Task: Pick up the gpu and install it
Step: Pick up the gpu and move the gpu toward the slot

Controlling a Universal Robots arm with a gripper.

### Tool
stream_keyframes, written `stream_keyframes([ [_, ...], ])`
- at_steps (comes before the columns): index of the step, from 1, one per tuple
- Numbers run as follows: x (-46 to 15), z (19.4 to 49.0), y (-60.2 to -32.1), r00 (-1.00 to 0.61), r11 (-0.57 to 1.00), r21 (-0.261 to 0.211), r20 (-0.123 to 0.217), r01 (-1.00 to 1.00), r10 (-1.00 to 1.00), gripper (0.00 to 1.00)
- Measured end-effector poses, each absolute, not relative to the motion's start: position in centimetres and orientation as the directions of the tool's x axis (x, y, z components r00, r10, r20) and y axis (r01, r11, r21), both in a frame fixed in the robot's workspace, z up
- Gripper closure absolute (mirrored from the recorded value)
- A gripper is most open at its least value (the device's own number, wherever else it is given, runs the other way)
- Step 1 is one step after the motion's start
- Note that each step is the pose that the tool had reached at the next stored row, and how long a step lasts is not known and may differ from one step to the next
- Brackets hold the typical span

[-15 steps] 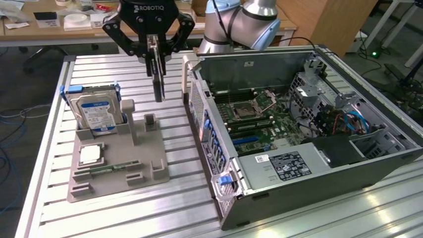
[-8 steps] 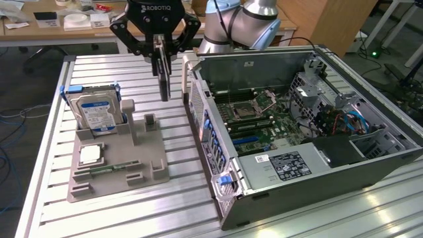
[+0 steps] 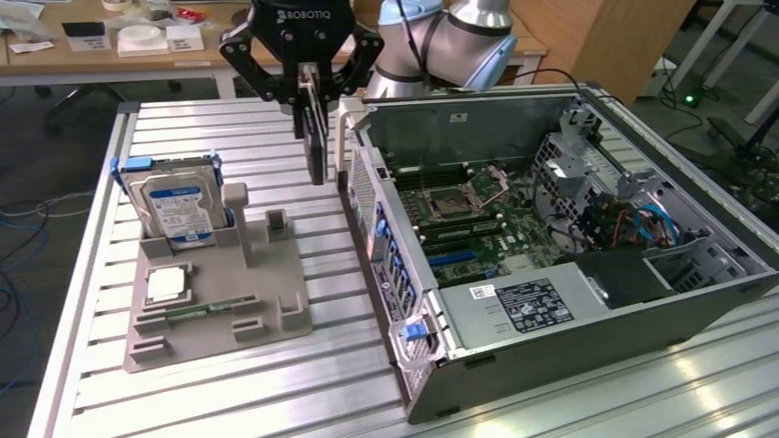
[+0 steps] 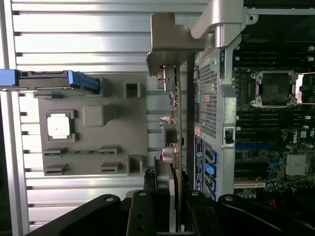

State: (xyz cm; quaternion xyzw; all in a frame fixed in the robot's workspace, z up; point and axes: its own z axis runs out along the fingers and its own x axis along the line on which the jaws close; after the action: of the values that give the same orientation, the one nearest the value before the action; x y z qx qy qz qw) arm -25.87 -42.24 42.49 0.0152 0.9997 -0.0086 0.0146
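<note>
Exterior view's left, hard drive (image 3: 177,208) upright in gray fixture (image 3: 274,283); centre, gripper (image 3: 306,99) clamped on gpu (image 3: 317,151), card hanging edge-on above slatted table (image 3: 219,401), just outside open computer case (image 3: 585,351) at right.

Hard drive (image 3: 171,208) stands upright in grey holder (image 3: 274,274), processor chip (image 3: 167,284) nearby.

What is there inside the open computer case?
A motherboard with a processor socket, blue cables and a labelled grey box; whatever lies beneath that box is covered.
</note>
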Motion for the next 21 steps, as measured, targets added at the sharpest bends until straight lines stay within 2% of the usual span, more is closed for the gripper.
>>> stream_keyframes([
  [21,-22.4,42.5,-42.2,-0.999,0.999,-0.017,-0.028,0.031,0.030,0.72],
])
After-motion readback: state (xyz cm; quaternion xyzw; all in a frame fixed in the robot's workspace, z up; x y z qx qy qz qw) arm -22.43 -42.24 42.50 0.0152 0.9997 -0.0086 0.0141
